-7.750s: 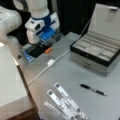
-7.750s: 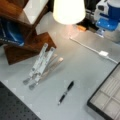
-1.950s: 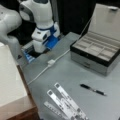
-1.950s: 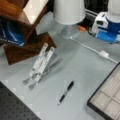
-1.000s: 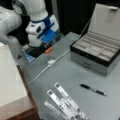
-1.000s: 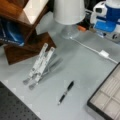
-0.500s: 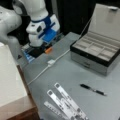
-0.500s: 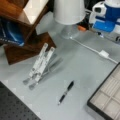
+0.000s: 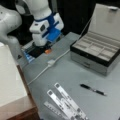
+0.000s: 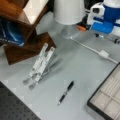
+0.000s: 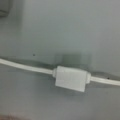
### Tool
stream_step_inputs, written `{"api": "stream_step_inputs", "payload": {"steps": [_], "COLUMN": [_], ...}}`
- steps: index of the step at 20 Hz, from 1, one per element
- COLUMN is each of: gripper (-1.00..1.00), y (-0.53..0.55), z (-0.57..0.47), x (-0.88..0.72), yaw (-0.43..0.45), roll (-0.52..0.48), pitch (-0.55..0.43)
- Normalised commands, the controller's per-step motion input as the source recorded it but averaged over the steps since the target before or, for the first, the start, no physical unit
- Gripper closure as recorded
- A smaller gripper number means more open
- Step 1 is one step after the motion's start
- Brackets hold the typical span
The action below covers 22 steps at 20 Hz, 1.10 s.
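The pincer itself cannot be made out: in a front view the arm's white and blue wrist block (image 9: 46,28) hangs low over the far left of the counter (image 9: 62,72), and whatever fingers it carries are hidden beneath it, so whether they stand wide or narrow cannot be told. The wrist view shows no fingertips either.

Nearest to it is the white cable switch (image 9: 50,62), a small box set in a thin white cable (image 9: 37,75). In that front view the switch lies on the counter just nearer and slightly right of the wrist block, apart from it. The cable's long axis runs diagonally, from near left up toward the far right, where it passes beside the open grey case (image 9: 97,52).

In the wrist view the switch (image 11: 71,78) sits a little below centre, with the cable (image 11: 25,67) crossing the picture almost level from left to right. The switch's long side follows the cable.

In a front view the same switch (image 10: 103,53) lies below the blue wrist (image 10: 107,22), right of a white lamp (image 10: 68,11). A black pen (image 10: 66,92) and 2 metal bars (image 10: 40,63) lie well apart from it
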Motion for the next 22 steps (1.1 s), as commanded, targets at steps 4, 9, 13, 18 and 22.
{"api": "stream_step_inputs", "payload": {"steps": [4,9,13,18,22], "gripper": [-1.0,-1.0,-1.0,-1.0,-1.0], "y": [-0.08,-0.13,-0.14,-0.1,-0.1], "z": [0.41,0.42,0.45,0.42,0.33], "x": [0.58,0.48,0.46,0.44,0.4], "yaw": [0.055,0.05,0.047,0.065,0.081], "roll": [-0.074,-0.092,-0.126,-0.161,-0.133], "pitch": [0.3,0.326,0.359,0.386,0.363]}}
